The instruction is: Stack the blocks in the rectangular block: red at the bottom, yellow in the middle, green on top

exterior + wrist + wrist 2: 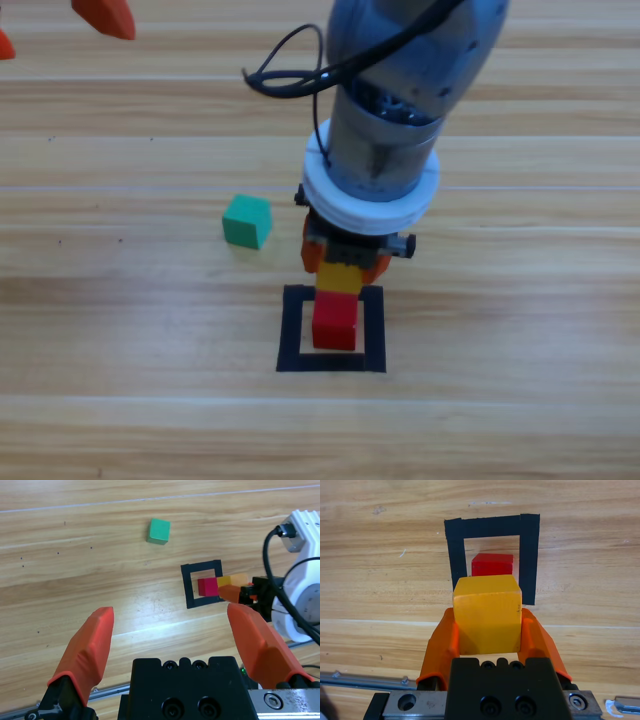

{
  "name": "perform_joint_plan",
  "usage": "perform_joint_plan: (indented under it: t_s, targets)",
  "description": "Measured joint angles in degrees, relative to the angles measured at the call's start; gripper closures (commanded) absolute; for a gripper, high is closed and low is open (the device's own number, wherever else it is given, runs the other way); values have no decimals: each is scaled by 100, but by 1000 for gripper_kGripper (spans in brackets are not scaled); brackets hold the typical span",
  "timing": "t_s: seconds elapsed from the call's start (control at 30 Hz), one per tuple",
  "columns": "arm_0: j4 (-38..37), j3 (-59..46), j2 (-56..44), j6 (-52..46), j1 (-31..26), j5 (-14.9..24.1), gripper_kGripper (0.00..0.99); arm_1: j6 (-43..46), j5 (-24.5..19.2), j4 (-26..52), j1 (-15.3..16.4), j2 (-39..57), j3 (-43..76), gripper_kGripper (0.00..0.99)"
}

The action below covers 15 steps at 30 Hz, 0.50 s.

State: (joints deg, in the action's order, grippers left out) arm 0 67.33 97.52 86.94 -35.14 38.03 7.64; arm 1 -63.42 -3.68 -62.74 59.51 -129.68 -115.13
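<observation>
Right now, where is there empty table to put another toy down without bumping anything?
Bare wood lies below the black tape rectangle, and left of the green cube. It is crowded at the rectangle: the red cube sits inside, and the right pincer holds the yellow cube right by it. The left pincer waits open at the top left corner.

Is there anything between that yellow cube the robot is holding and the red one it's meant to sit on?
Nothing visible. The right hand is shut on the yellow cube, held near the red cube inside the black tape outline. The red cube's top is bare. The green cube lies apart from them, outside the outline.
</observation>
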Motion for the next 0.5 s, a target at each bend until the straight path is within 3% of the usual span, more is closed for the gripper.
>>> perform_joint_plan:
  t_s: [0.17, 0.5]
  targets:
    - [-1, -29, -2, 10, 0, -1, 13, 0, 4, -379, 4, -388, -624, 866]
    - [-34, -167, -6, 12, -3, -13, 13, -56, 4, -566, 9, -505, -697, 866]
